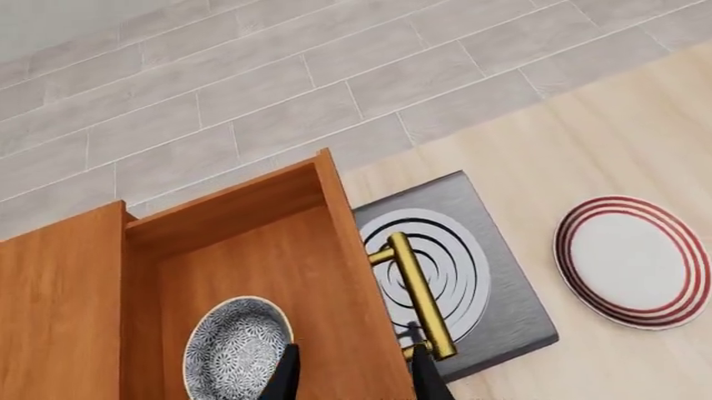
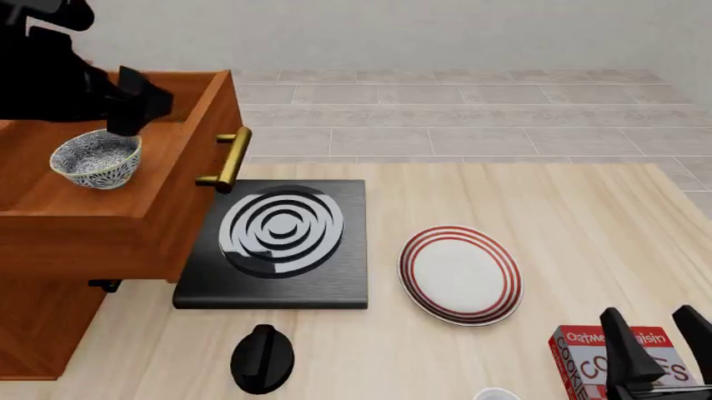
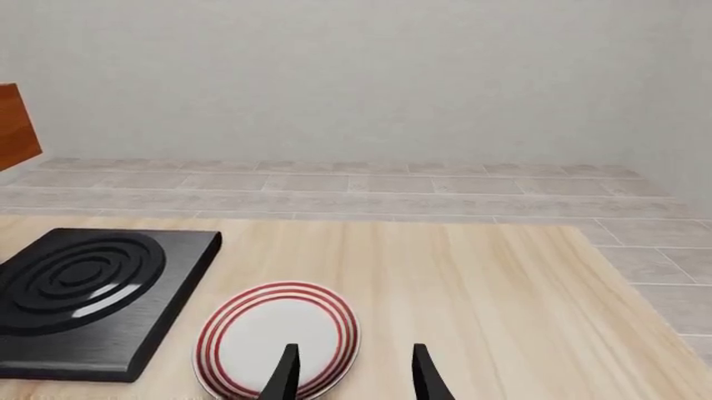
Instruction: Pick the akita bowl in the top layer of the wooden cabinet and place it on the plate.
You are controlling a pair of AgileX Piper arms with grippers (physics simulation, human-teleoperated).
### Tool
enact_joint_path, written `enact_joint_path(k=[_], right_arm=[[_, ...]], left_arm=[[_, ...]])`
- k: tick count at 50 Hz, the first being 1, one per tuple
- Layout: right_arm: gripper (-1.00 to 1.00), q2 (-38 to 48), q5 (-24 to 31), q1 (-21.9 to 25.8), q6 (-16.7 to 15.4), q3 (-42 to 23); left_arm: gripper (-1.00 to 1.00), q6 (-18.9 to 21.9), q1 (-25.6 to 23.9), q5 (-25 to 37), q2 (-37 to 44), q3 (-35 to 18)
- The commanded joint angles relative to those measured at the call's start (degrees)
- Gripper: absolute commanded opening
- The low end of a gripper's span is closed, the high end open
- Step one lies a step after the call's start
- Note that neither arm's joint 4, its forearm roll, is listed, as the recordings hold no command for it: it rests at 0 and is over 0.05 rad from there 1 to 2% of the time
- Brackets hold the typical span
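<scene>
While I look through the left wrist camera, I see no writing, only pale wood tabletop and grey floor tiles beyond its edge. The top layer point(image 1: 267, 275) stands pulled out of the wooden cabinet point(image 1: 56, 308), and the akita bowl point(image 1: 236, 348) sits inside it on the drawer floor. My left gripper point(image 1: 353, 373) has its two dark fingertips spread apart with nothing between them; one tip lies over the bowl's rim, though I cannot tell if it touches. The brass handle point(image 1: 418, 292) overhangs the black stove slab point(image 1: 468, 275), and the plate point(image 1: 632, 260) lies well apart on the table.

From the front camera, I read "Oatmeal" and "COOKIES" on a red box point(image 2: 606, 360), partly cut off by the frame and by my right gripper point(image 2: 659, 333). A black knob-like object point(image 2: 263, 358) sits near the stove slab point(image 2: 278, 242). The left arm point(image 2: 67, 75) hides the drawer's rear corner; the bowl point(image 2: 97, 158) remains visible below it. The plate point(image 2: 461, 273) rests just beside the slab.

Through the right wrist camera, I see a plain grey wall behind the tiles. The right gripper point(image 3: 353, 371) hangs open and empty to the right of the plate point(image 3: 278, 340).
</scene>
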Motion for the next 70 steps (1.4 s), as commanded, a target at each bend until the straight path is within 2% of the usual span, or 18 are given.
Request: enact_joint_path(k=[1, 14, 30, 34, 35, 40, 49, 70], right_arm=[[1.00, 1.76, -1.83, 0.15, -0.10, 0.06], [1.00, -0.37, 0.42, 0.30, -0.36, -0.04], [1.00, -0.60, 0.64, 0.24, -0.37, 0.06], [1.00, -0.15, 0.14, 0.18, -0.32, 0.11], [1.00, -0.35, 0.34, 0.16, -0.27, 0.10], [1.00, -0.74, 0.75, 0.14, -0.24, 0.06], [1.00, -0.35, 0.39, 0.12, -0.18, 0.09], [1.00, 2.70, -2.62, 0.17, -0.16, 0.15]], left_arm=[[1.00, 3.10, 4.49, 0.34, -0.26, 0.98], [1.00, 6.98, 9.23, -0.21, -0.84, 4.31], [1.00, 9.50, 10.98, -2.90, 1.00, 6.68], [1.00, 9.69, 11.07, -3.75, 2.05, 7.38], [1.00, 9.65, 9.34, -3.82, 2.62, 7.17], [1.00, 8.92, 10.05, -4.15, 4.10, 7.25], [1.00, 10.40, 11.64, -6.30, 5.88, 8.48], [1.00, 10.58, 12.45, -9.91, 8.15, 10.64]])
